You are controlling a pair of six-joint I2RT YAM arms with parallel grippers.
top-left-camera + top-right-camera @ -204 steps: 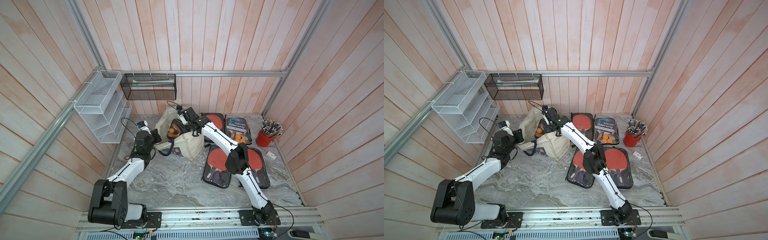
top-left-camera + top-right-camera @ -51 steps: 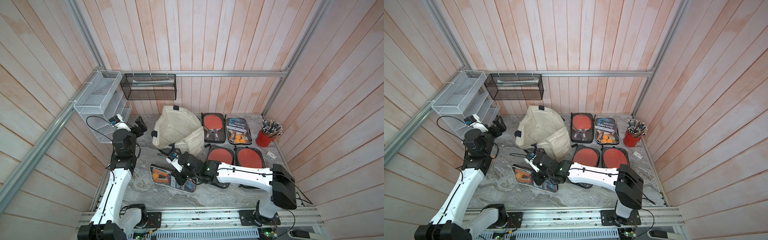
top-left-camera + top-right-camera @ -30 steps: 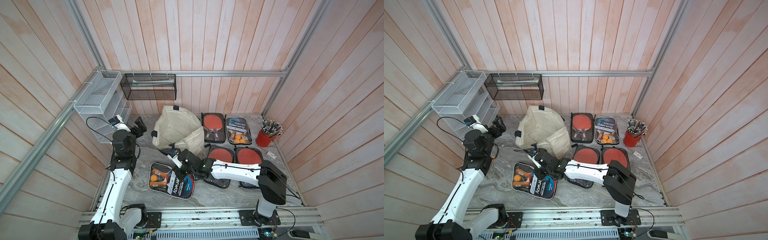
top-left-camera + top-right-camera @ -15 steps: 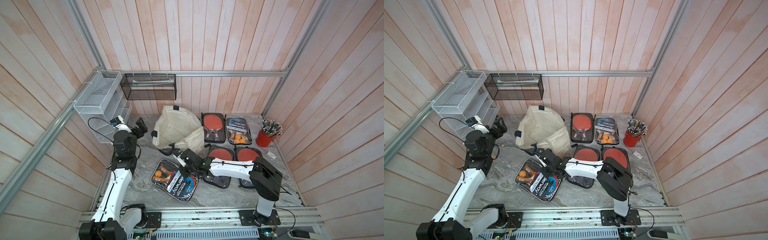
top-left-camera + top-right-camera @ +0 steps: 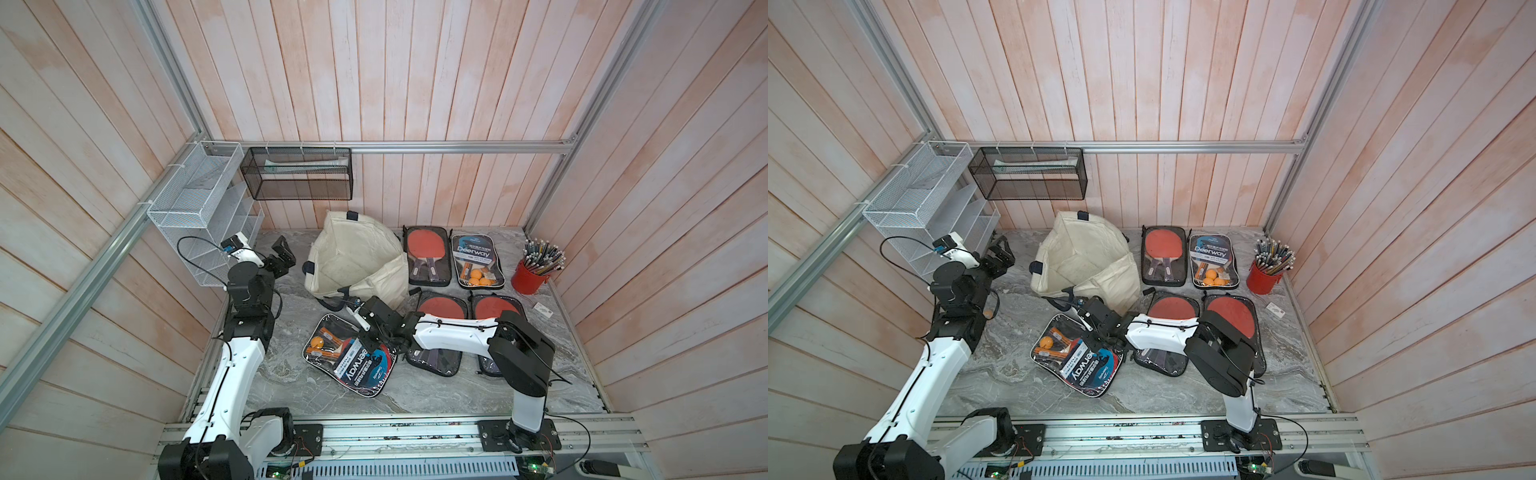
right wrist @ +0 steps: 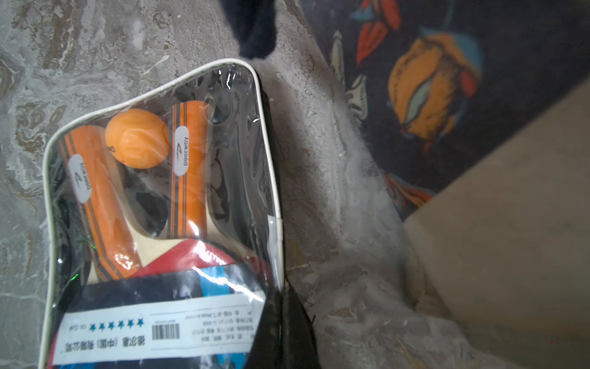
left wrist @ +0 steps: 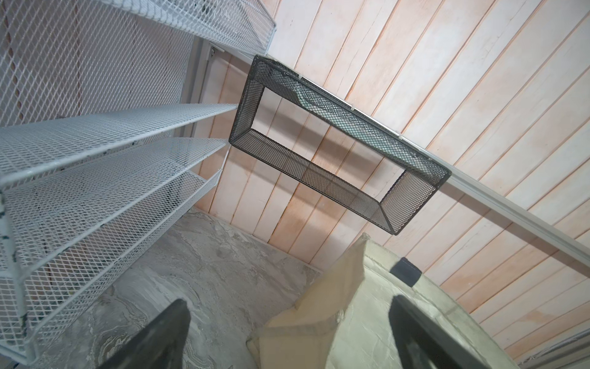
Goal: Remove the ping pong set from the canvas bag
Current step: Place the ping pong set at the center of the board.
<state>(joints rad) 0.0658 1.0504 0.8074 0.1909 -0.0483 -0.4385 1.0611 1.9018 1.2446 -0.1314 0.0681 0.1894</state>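
Ping pong set sits lower-centre in both top views, out of the canvas bag, right gripper closed, prob. on its piped rim, the best hold since it looks light, floppy, slick; left gripper spread, empty.

Ping pong set now outside bag

Left gripper high, jaws wide apart; right gripper low, seemingly closed.
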